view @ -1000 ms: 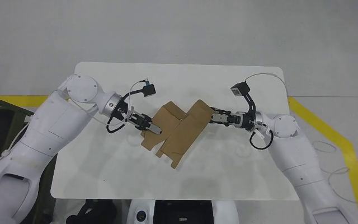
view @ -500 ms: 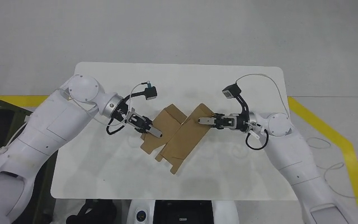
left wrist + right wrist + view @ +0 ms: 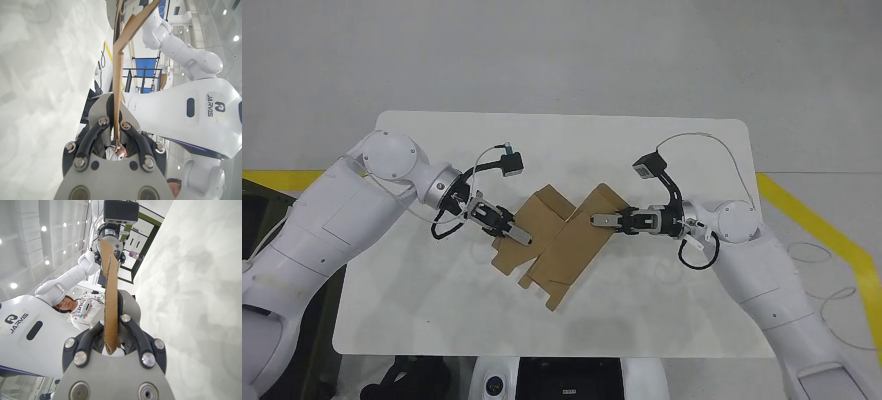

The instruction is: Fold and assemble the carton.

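A flat brown carton (image 3: 557, 240) with several flaps hangs well above the middle of the white table (image 3: 562, 150), held between both arms. My left gripper (image 3: 517, 235) is shut on its left flap; in the left wrist view the cardboard edge (image 3: 117, 98) runs between the fingers (image 3: 103, 113). My right gripper (image 3: 600, 218) is shut on the carton's upper right edge; in the right wrist view the corrugated edge (image 3: 110, 306) is pinched between the fingers (image 3: 130, 308), and the left gripper (image 3: 108, 249) shows at the carton's far end.
The table's front edge (image 3: 542, 350) lies near the carton's lowest flap. A yellow floor line (image 3: 812, 220) runs to the right of the table. White floor lies beyond the table's far side.
My right gripper has moved left to the carton's right edge and closed on it, and the carton has stayed almost in place. The left gripper has stayed almost in place.
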